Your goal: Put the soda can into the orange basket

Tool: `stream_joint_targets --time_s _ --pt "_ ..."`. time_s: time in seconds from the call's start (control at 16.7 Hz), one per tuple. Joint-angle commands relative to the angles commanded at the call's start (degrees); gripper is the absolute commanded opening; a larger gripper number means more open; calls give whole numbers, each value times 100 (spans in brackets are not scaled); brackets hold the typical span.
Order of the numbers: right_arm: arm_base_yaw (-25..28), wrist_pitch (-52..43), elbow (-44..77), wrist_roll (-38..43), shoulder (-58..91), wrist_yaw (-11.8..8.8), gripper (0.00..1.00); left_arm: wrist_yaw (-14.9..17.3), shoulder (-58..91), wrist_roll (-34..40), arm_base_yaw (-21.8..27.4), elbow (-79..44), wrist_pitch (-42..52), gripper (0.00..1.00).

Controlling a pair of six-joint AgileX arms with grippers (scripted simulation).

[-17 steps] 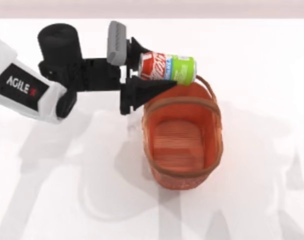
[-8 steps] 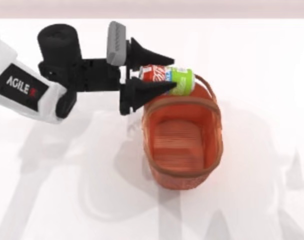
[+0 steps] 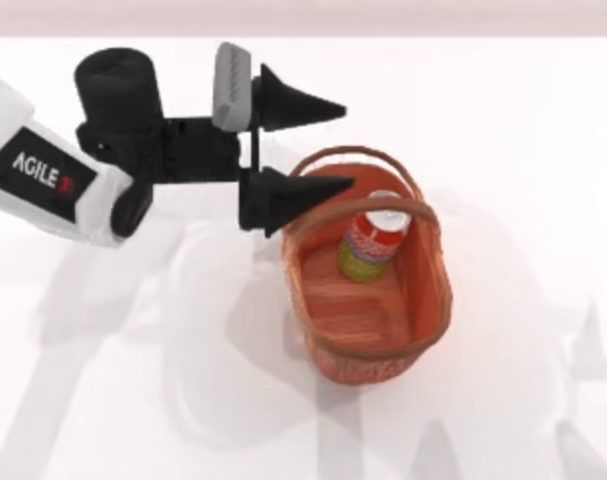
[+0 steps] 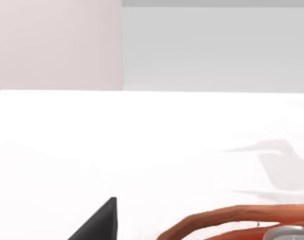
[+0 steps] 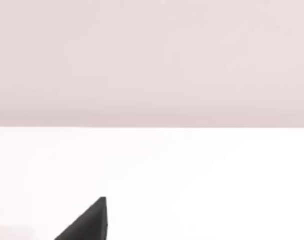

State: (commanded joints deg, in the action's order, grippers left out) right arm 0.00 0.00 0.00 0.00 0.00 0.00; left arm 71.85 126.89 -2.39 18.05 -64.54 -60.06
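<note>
Views: my top camera shows the whole scene; my left wrist camera catches only a handle arc of the basket and the can's silver top at its edge; my right wrist camera shows one dark fingertip over bare surface.
Table (image 3: 503, 120): white, plain pale wall behind.
Orange basket (image 3: 428, 290): oval, woven, brown rim, one arched handle, right of centre.
Left gripper (image 3: 338, 145): fingers spread wide, holding nothing, just beside the basket's left far end.
Soda can (image 3: 371, 238): inside the basket, far half, tilted, silver top, red band, green base.
Right gripper: I cannot tell its state.
</note>
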Motion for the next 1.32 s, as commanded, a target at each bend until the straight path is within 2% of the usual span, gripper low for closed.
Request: stream_joint_targets --time_s 0.36,0.48,0.6,0.72,0.9,1.32 --pt "26 -52 57 -33 57 -3 100 -35 -56 18 9 11 27 100" --pt "150 -319 352 -200 353 -9 100 -211 -343 120 -64 91 160 100" --pt "352 -775 890 -483 893 -11 100 -532 -875 282 -197 252 400 100" --pt "614 -1386 1668 -862 1675 -8 100 -978 -1648 472 -376 501 738 100" --pt "1090 -2521 3224 -1562 3250 0 100 -1843 -3209 740 -693 1048 1397 100" --pt "2396 -5638 7758 -3463 7797 -9 100 -4292 -7717 952 -1399 3006 3318 100"
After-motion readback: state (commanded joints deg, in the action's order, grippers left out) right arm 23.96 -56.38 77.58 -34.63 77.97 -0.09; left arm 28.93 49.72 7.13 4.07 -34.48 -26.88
